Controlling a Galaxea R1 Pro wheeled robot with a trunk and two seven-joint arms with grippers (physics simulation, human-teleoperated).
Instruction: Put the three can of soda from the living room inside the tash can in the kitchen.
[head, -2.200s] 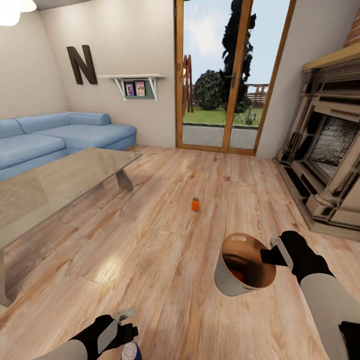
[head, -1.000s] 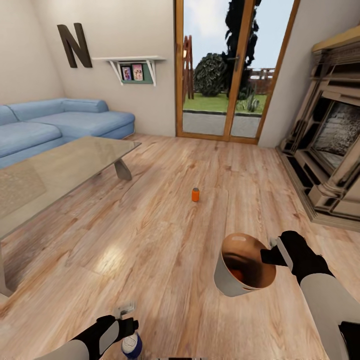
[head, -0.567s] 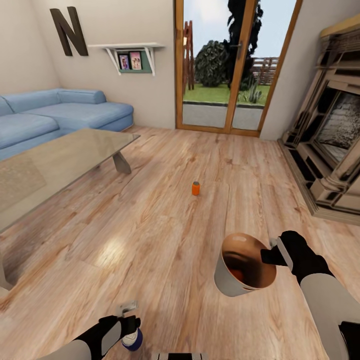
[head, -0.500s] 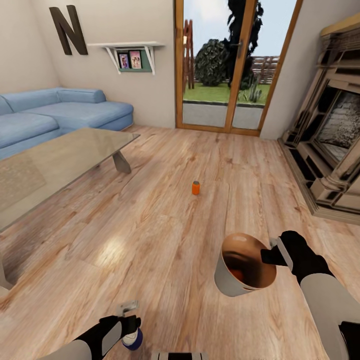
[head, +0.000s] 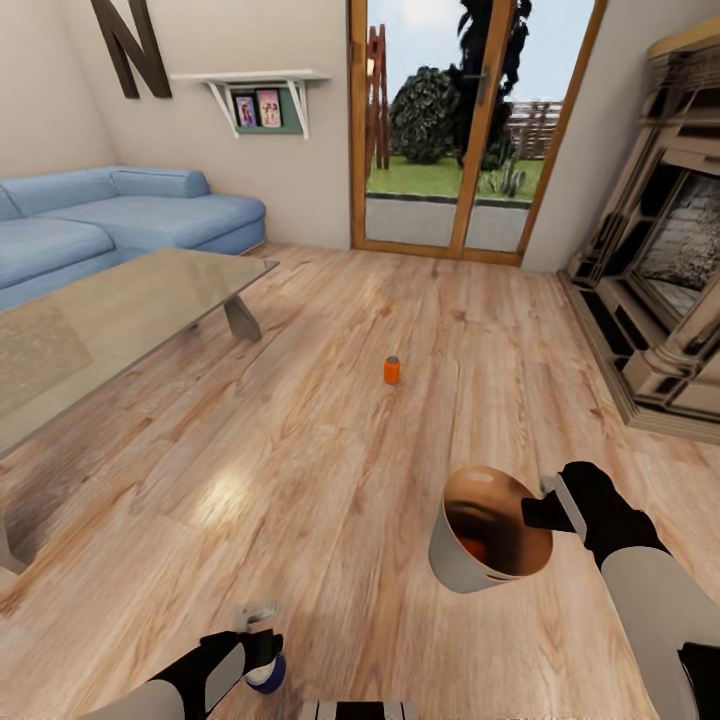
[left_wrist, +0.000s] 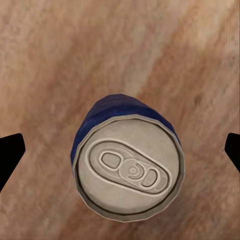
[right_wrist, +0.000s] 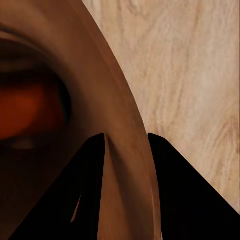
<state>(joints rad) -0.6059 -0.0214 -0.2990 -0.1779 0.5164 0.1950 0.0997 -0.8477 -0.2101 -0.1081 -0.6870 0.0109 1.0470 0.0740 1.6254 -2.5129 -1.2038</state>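
Two end-effector states: left end effector (left_wrist: 120, 150) has descended, fingers apart around the blue can (left_wrist: 127, 167); right end effector (right_wrist: 125, 145) clamps the trash can (head: 455, 565) rim.

Bright daylight through the glass doors (head: 455, 130), sheen on floor (head: 225, 495).

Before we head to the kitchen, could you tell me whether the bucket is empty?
Not empty: a reddish can lies at the bottom of the bucket.
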